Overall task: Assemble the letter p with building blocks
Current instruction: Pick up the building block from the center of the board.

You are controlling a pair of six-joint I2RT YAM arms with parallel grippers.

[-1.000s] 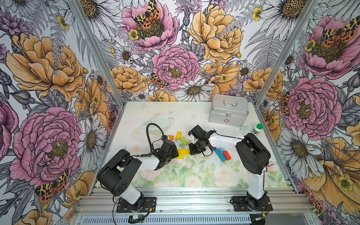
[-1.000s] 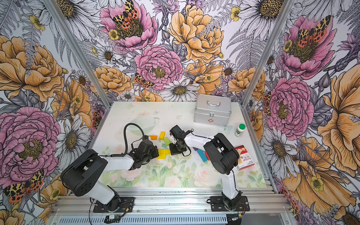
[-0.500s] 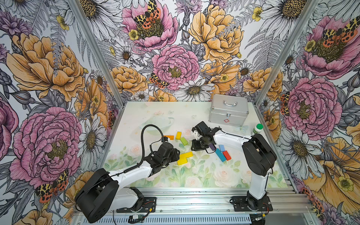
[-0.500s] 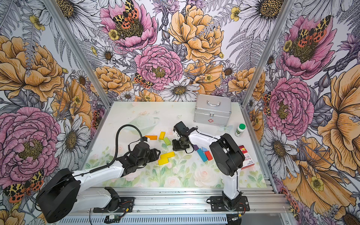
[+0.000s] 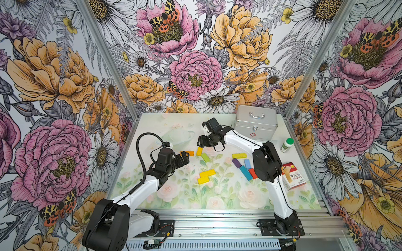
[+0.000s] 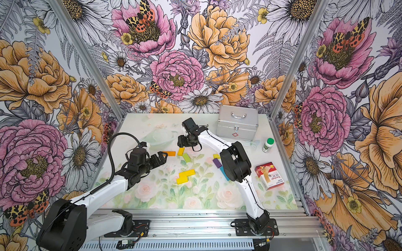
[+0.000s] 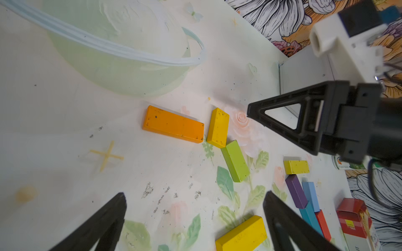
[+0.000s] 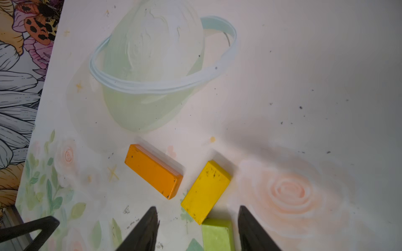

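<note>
The building blocks lie flat on the floral mat. An orange block [image 5: 189,153], a yellow block [image 5: 199,151] and a green block [image 5: 205,157] form a bent row; the left wrist view shows the orange [image 7: 173,124], yellow [image 7: 218,127] and green [image 7: 235,160] ones. Two joined yellow blocks [image 5: 206,176] lie nearer the front. Another yellow [image 5: 239,155], purple [image 5: 236,163], light blue [image 5: 247,164], blue [image 5: 245,173] and red [image 5: 253,173] cluster to the right. My left gripper [image 5: 185,157] [image 7: 194,194] is open and empty beside the orange block. My right gripper [image 5: 201,142] [image 8: 198,208] hangs open over the yellow [image 8: 205,191] and green [image 8: 217,234] blocks' meeting ends.
A silver case [image 5: 255,126] stands at the back right. A green-capped white bottle [image 5: 287,145] and a red-and-white bandage carton [image 5: 293,176] sit by the right wall. The right arm's elbow [image 5: 266,162] hangs over the right-hand cluster of blocks.
Both grippers went from shut to open. The left moved away from the yellow pair and drew back towards the orange block. The right gripper moved left and farther back.
</note>
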